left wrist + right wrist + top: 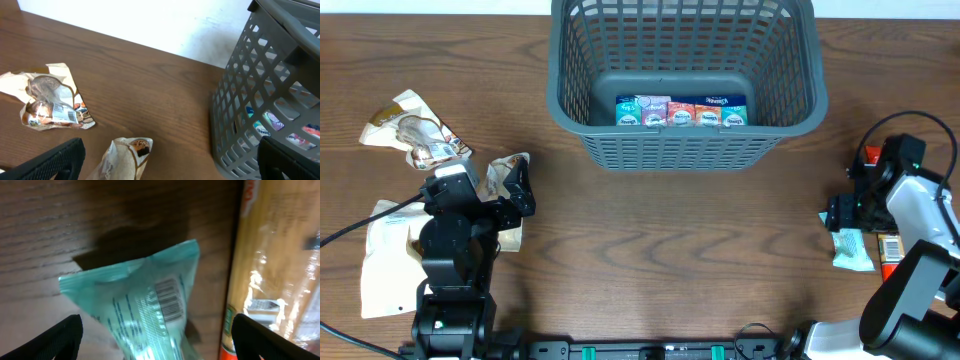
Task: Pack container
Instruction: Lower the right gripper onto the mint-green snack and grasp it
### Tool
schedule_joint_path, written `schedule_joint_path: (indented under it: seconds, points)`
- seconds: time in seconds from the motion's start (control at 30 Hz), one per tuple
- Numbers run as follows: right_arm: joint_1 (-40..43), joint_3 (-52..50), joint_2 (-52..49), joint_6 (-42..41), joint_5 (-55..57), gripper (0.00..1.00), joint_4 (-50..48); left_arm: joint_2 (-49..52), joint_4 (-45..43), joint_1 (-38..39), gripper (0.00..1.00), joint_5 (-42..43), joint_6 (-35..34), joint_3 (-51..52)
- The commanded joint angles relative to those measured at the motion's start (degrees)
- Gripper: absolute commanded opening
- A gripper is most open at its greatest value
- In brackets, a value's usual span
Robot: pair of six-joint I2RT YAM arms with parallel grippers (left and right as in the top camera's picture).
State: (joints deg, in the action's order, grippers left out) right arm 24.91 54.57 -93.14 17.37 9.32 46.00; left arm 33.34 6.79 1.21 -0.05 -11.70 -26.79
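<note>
The container (685,150) is a dark grey lattice basket at the back centre, and several colourful packets (680,112) stand along its front wall. It fills the right of the left wrist view as the container (270,90). My left gripper (517,188) is open over a tan snack packet (505,172). In its own view the left gripper (170,150) straddles this tan packet (127,157) without touching it. My right gripper (838,215) stands open at the table's right edge. In the right wrist view a teal packet (145,305) lies between the jaws of the right gripper (157,325), which are wide apart.
A crumpled brown-and-white packet (415,130) lies at the far left, seen also as the crumpled packet (47,97). A flat white pouch (385,265) sits under the left arm. Orange-trimmed packets (890,245) lie beside the teal one, with one orange-trimmed packet (280,255) close on its right.
</note>
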Motion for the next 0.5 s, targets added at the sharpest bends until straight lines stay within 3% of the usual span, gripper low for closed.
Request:
schedule_joint_path:
  seconds: [0.0, 0.23, 0.47]
  points:
    - [0.4, -1.9, -0.4, 0.7, -1.8, 0.82, -2.2, -0.1, 0.0, -0.3, 0.99, -0.6, 1.1, -1.3]
    - [0.4, -5.4, -0.5, 0.7, -4.2, 0.78, -7.2, -0.1, 0.0, -0.3, 0.99, -0.7, 1.1, -1.3]
    - [0.4, -6.5, -0.5, 0.7, -4.7, 0.63, -8.5, -0.1, 0.0, -0.3, 0.99, -0.6, 1.1, -1.3]
